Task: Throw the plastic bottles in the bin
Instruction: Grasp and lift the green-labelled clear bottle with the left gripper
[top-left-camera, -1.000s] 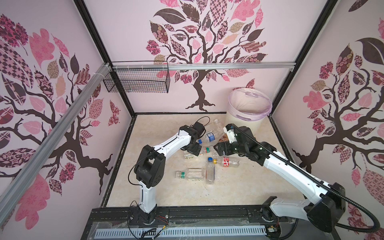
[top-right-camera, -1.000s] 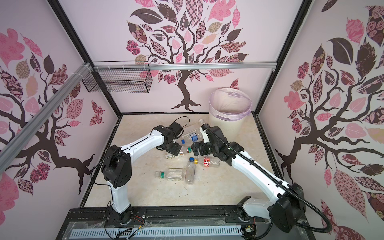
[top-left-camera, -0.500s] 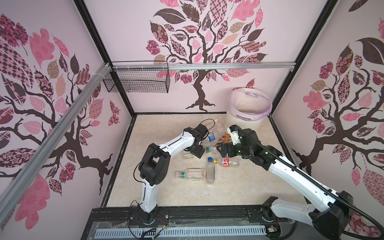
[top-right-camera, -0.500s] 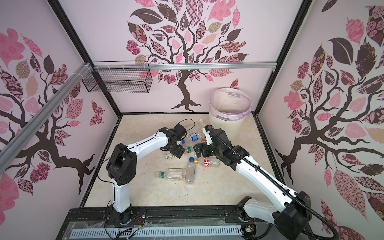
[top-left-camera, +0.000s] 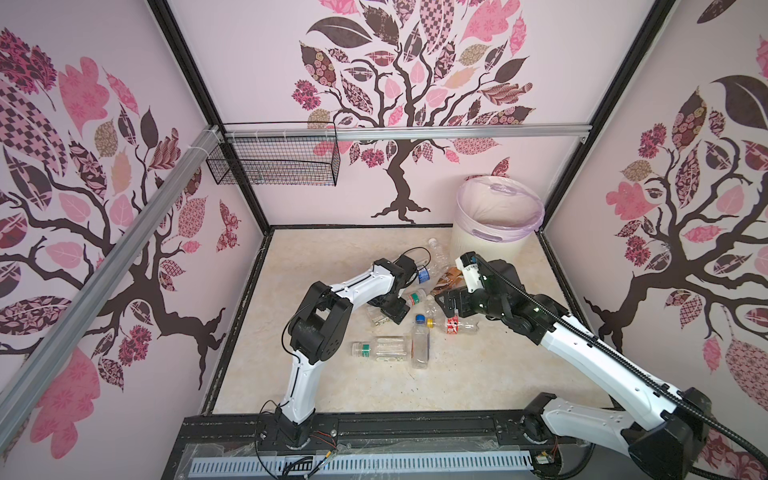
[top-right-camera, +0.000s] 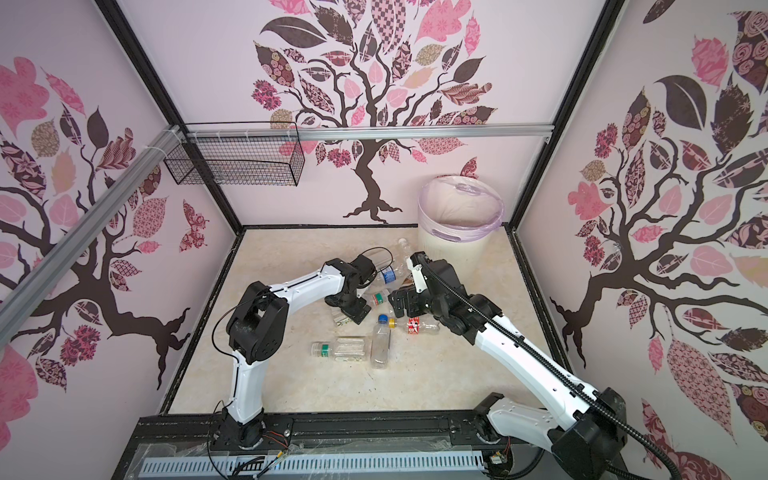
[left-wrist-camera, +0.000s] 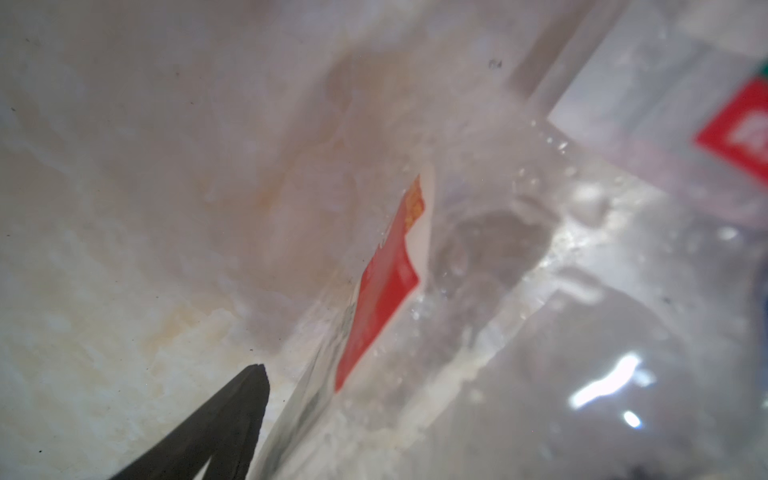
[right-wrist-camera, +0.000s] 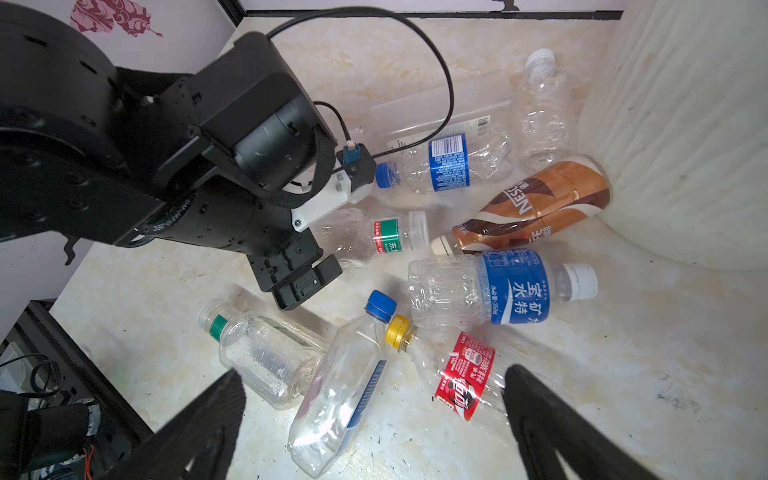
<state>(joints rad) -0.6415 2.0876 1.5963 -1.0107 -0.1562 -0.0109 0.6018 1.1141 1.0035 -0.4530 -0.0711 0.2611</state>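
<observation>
- Ten or so plastic bottles (right-wrist-camera: 498, 291) lie on their sides on the floor (top-left-camera: 332, 386), heaped between and below my two grippers. None is lifted.
- Right under my right gripper (right-wrist-camera: 374, 376) are the blue-capped clear bottle (right-wrist-camera: 345, 386), the yellow-capped bottle (right-wrist-camera: 457, 374) with a red label, and the green-capped square bottle (right-wrist-camera: 266, 357).
- Just past those lies the brown-labelled bottle (right-wrist-camera: 532, 208), its base right up against the bin's wall.
- The bin (top-left-camera: 496, 216) stands beyond my right gripper, in the far corner and close to the heap. The part of its lilac-lined inside that shows holds no bottle, so I judge the job barely begun, if begun at all.
- My right gripper hangs over the heap with its jaws spread as wide as they go and nothing between them.
- My left gripper (top-left-camera: 392, 312) is down at floor level at the edge of the heap, its jaws also wide. A clear bottle with a red-and-white label (left-wrist-camera: 478, 257) lies right beside the one finger (left-wrist-camera: 216, 428) I can see, and I see no grip on it.
- By my reckoning every bottle in view needs grasping, carrying past my right gripper and dropping in the bin.
</observation>
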